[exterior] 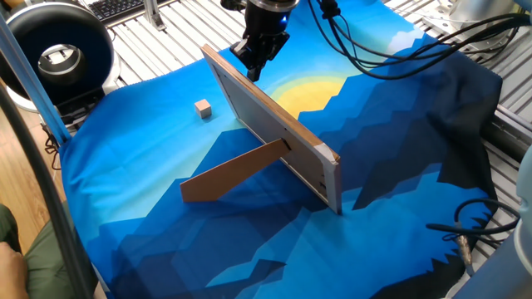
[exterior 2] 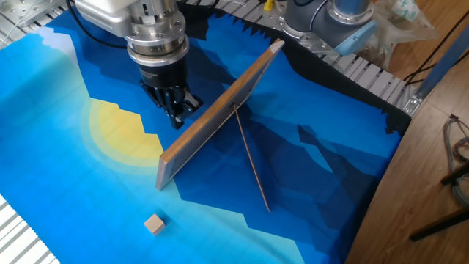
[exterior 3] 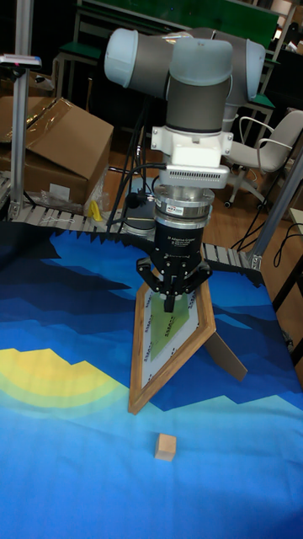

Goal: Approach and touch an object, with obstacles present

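- The gripper (exterior 2: 176, 117) hangs pointing down beside the yellow sun patch of the blue cloth (exterior 2: 308, 161), its fingers drawn close together and holding nothing; whether the tips quite meet is hard to tell.
- It sits on one side of the long grey-faced board (exterior: 274, 133), which stands on edge; in the first fixed view it is near that board's 11 o'clock end.
- The tiny wooden cube (exterior: 203, 108) lies alone on the cloth on the board's other side, at about 8 o'clock from the gripper in that view and well apart from it.
- A brown plank (exterior: 233, 173) juts from the board's middle on the cube's side, ending well short of the cube.
- To do this well, I judge the arm should either lift clear of the board's top edge or swing round its near end, never cutting straight across.
- Then descend slowly from above, since so light a cube would skid at a sideways nudge.
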{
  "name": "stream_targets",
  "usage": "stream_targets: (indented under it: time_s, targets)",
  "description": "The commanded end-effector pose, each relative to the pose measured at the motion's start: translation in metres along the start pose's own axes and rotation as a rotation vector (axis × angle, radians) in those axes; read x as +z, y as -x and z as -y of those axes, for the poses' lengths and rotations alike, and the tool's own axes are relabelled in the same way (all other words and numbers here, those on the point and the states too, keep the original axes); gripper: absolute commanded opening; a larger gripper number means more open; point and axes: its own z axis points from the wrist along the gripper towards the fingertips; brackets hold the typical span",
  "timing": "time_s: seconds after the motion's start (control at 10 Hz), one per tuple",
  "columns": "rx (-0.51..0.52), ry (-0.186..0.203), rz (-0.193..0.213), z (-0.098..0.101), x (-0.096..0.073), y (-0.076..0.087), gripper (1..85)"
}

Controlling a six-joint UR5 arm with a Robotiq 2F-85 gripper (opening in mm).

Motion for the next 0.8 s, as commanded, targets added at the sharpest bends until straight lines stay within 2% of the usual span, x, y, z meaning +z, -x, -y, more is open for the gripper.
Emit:
stream_targets:
  time_s: [0.0,0.7]
  targets:
    - [-0.032,-0.044,-0.012,0.0121,-0.0021,-0.0030,1.0]
    - [-0.035,-0.039,-0.018,0.0110,-0.0024,-0.0049,1.0]
